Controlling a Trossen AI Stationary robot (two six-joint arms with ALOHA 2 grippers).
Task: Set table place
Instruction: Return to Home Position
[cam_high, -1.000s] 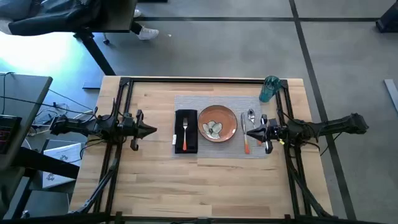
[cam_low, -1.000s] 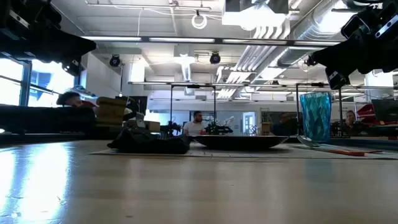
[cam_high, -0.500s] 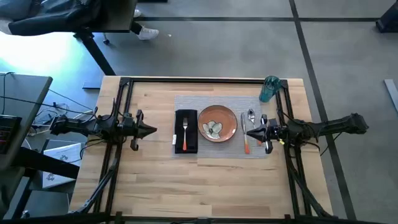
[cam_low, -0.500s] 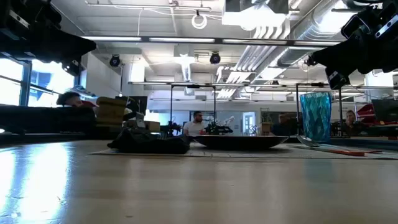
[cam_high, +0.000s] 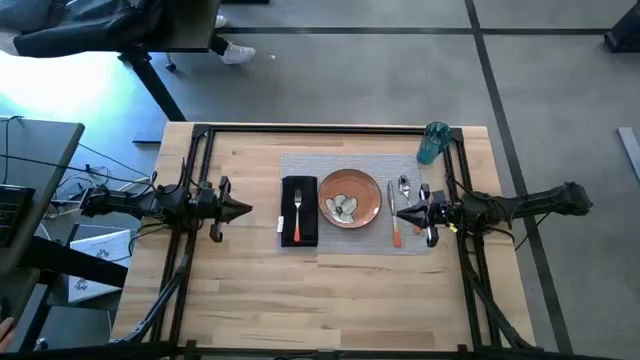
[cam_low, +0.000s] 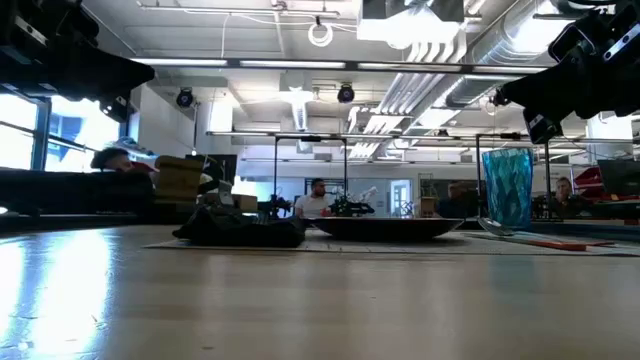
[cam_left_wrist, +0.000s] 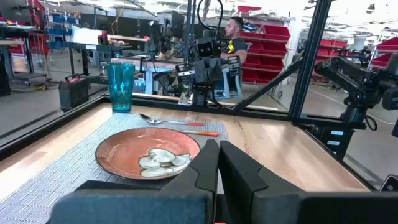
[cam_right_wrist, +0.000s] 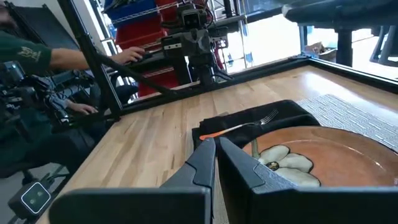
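Nothing has moved since a second ago: both arms wait, and the place (cam_high: 345, 248) is all laid out.
In the high view, the grey mat (cam_high: 300, 165) lies in the middle of the desk (cam_high: 250, 290). On it are the black napkin (cam_high: 289, 215) with the fork (cam_high: 298, 208), the round plate (cam_high: 355, 185), then the spoon (cam_high: 403, 186) and knife (cam_high: 393, 215). The teal cup (cam_high: 433, 143) stands at the upper right. The left tool (cam_high: 243, 209) hangs left of the napkin with its fingers pressed together. The right tool (cam_high: 403, 213) is by the knife, fingers pressed together too. The plate looks stiff and could break, so its rim seems the best place to hold. The napkin is soft and floppy, and the cutlery is thin and slippery, so the orange handles are safest.
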